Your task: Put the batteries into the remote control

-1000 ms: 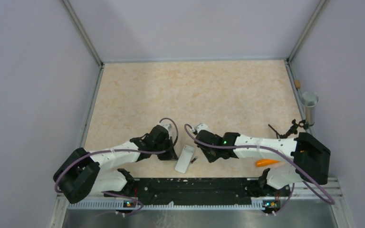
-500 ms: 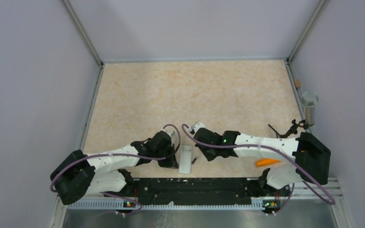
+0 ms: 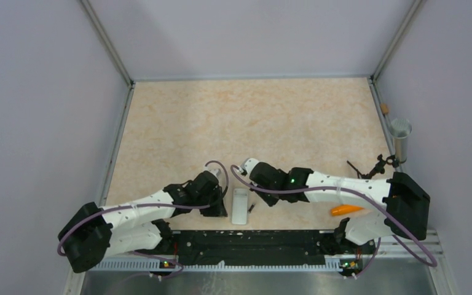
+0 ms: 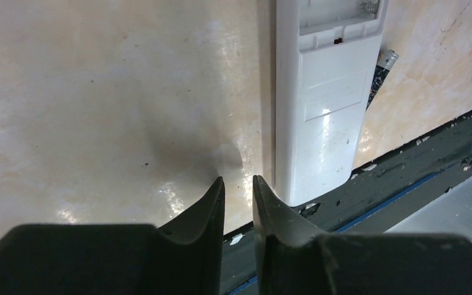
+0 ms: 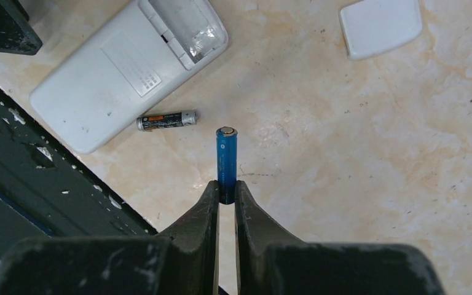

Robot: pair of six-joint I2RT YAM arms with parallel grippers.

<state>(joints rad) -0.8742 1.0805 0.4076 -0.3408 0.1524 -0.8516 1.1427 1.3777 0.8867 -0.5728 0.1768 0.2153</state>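
Note:
The white remote control (image 3: 239,206) lies back-up near the table's front edge, its battery compartment (image 5: 187,27) uncovered. Just right of it a dark battery (image 5: 166,120) lies on the table (image 3: 246,123). My right gripper (image 5: 227,187) is shut on the blue battery (image 5: 226,160), which sticks out past the fingertips, above the table to the right of the remote (image 5: 117,80). My left gripper (image 4: 238,184) sits low just left of the remote's (image 4: 322,110) near end, its jaws a narrow gap apart with nothing between them.
A white battery cover (image 5: 381,24) lies on the table beyond the remote. An orange tapered object (image 3: 344,210) rests under the right arm. The black rail (image 3: 252,239) runs along the near edge. A metal cup (image 3: 400,138) stands against the right wall.
The remote turned from tilted to straight as the left gripper swung toward the front edge beside it. The left jaws have parted slightly. The right gripper kept hold of the blue battery.

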